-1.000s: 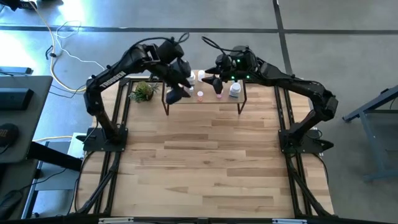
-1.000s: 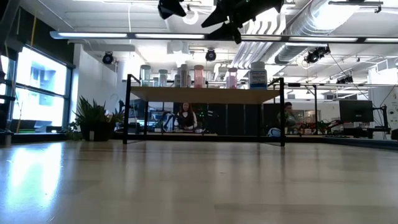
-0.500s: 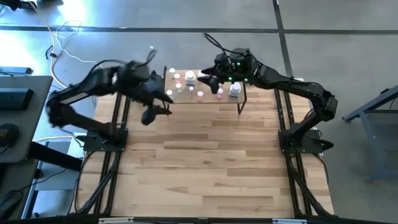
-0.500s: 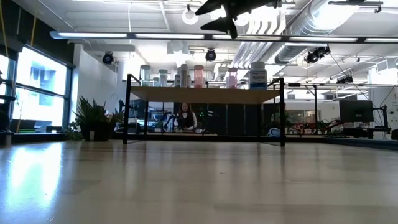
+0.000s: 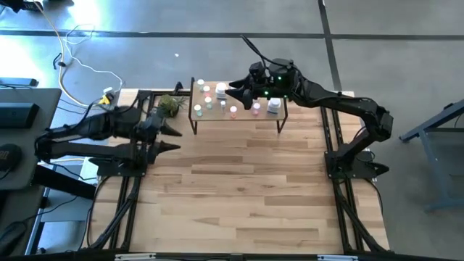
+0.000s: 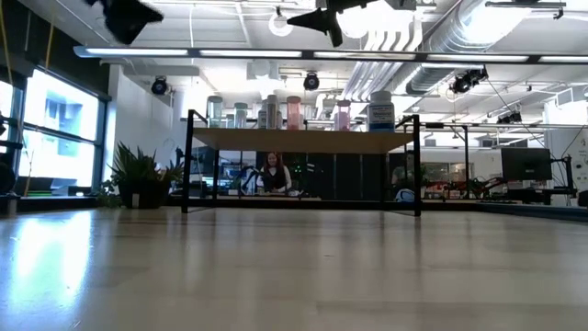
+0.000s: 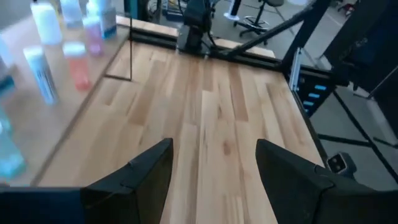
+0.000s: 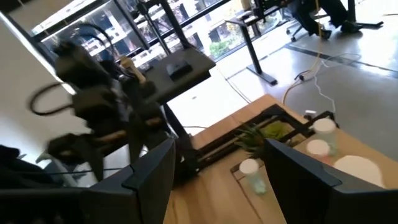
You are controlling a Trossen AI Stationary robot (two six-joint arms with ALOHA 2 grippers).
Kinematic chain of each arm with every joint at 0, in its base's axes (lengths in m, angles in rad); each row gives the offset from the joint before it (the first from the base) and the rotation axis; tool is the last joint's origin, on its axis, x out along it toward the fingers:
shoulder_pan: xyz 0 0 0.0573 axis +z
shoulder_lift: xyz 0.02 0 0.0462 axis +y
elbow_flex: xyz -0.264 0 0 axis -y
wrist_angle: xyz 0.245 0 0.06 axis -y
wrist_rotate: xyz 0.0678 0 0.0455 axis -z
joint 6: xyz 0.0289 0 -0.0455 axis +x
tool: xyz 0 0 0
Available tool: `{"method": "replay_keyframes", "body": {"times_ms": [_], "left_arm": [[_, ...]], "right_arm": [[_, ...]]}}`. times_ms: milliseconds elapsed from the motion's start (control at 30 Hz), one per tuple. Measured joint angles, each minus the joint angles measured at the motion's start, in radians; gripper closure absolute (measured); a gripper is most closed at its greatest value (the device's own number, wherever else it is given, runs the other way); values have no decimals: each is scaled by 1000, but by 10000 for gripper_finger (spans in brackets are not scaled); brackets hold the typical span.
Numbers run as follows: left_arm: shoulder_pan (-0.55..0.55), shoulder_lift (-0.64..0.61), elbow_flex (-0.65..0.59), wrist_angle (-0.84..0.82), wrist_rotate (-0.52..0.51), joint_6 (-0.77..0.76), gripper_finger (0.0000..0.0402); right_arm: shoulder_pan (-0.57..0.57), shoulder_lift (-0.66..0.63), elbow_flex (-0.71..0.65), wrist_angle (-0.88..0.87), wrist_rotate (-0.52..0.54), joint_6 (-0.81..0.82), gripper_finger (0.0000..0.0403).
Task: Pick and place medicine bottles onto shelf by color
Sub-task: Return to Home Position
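The shelf (image 5: 244, 117), a small light-wood board on black legs, stands at the table's far middle. Several medicine bottles (image 5: 233, 111) stand upright on it, white, pink and greenish, with a larger white one (image 5: 273, 105) at its right end. In the low view they line the board (image 6: 303, 140). My right gripper (image 5: 230, 93) hovers open above the shelf's far part, holding nothing. My left gripper (image 5: 177, 139) is open and empty, left of the shelf near the table's left edge; its wrist view shows bare tabletop between the fingers (image 7: 214, 155).
A small green plant (image 5: 169, 105) stands on the table just left of the shelf, close to my left gripper. The wide wooden tabletop (image 5: 239, 188) stretches toward the near edge. Black frame rails (image 5: 138, 123) run along both sides.
My left gripper has swung fast from above the shelf's left end toward the table's left edge and downward, staying open and empty. My right gripper has edged slightly left above the shelf and rolled a little. The bottles have kept their places.
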Motion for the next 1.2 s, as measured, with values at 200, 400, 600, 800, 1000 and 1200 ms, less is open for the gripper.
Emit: {"method": "replay_keyframes", "body": {"times_ms": [200, 400, 600, 800, 1000, 1200], "left_arm": [[-21, -192, -247, 155, -55, -82, 181], [-32, -327, -406, 298, -54, -150, 181], [-32, -430, -477, 318, -76, -164, 181], [-32, -535, -558, 340, -113, -166, 181], [-30, -578, -639, 400, -128, -161, 181], [-30, -580, -653, 396, -128, -119, 181]], "right_arm": [[20, -6, 0, -5, 0, 10, 169], [21, -62, 0, -3, 0, 9, 169], [21, -136, 0, -5, 8, 7, 169], [21, -215, 0, -41, 7, 7, 169], [23, -314, 0, -170, -2, -57, 169], [68, -409, -2, -315, 28, -193, 169]]}}
